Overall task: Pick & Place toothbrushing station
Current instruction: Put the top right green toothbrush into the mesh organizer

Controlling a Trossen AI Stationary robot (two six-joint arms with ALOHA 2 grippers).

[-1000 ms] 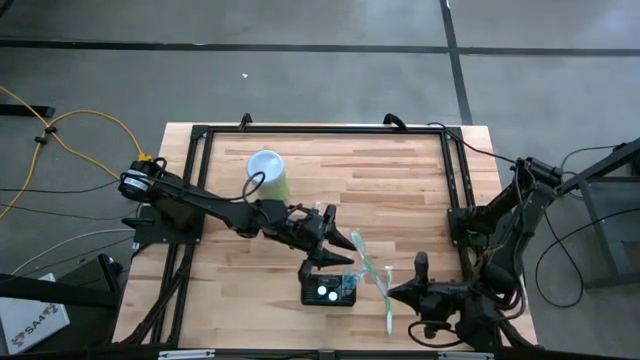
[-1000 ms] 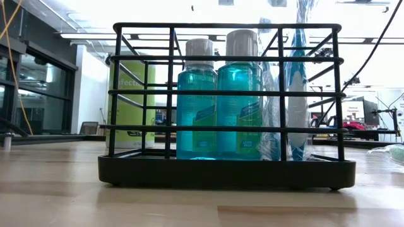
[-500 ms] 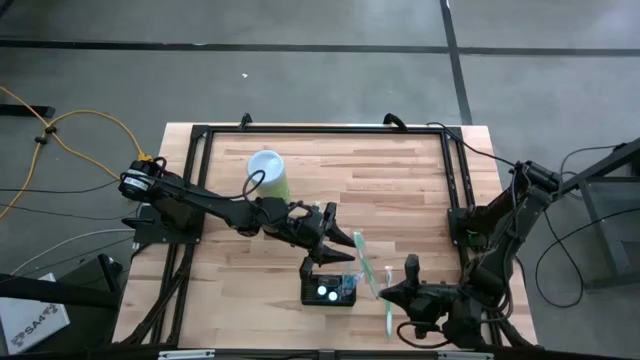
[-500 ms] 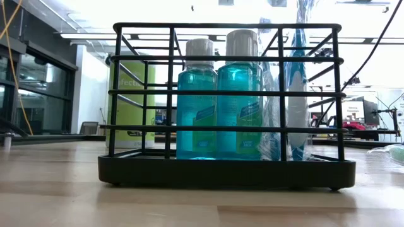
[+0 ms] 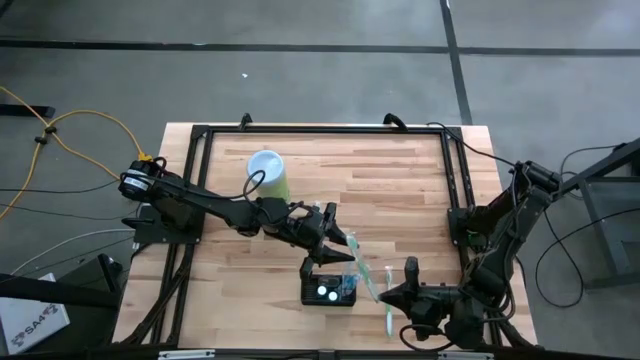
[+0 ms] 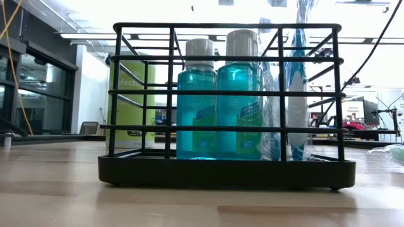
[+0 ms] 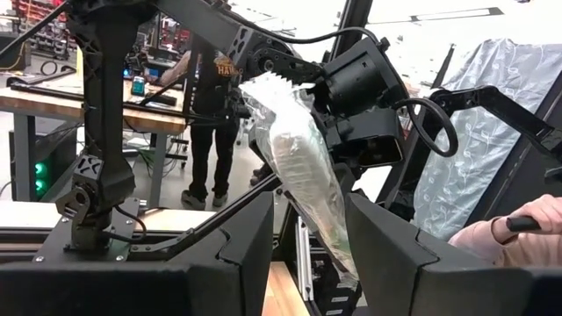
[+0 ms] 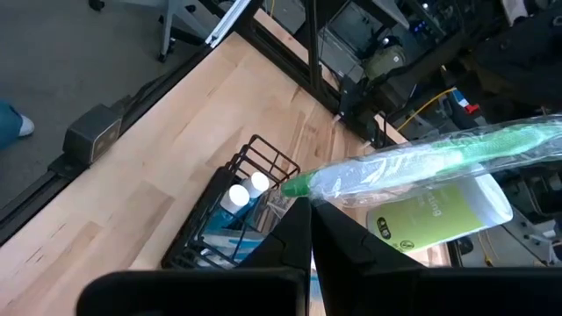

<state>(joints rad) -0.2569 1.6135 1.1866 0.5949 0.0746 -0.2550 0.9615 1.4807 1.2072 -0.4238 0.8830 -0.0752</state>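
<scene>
— What has moved since a second ago?
— Seen from above, the right gripper [image 5: 386, 294], pinching a wrapped toothbrush [image 5: 365, 268], has shifted left. The toothbrushing station [image 5: 329, 290] sits unmoved near the worktop's front edge, mid-width.
— What crowds it?
— The left gripper [image 5: 343, 249], just behind it. A green cylinder [image 5: 268, 172] stands well apart, toward the back left corner.
— The low view?
— The station fills it, holding blue bottles [image 6: 199, 101]; the cylinder is half hidden behind.
— Left wrist?
— Fingers spread, the toothbrush's wrapper between them; contact unclear. A person [image 7: 206, 105] stands beyond.
— Right wrist?
— Fingers pressed together on the toothbrush, partly covering the station.
</scene>
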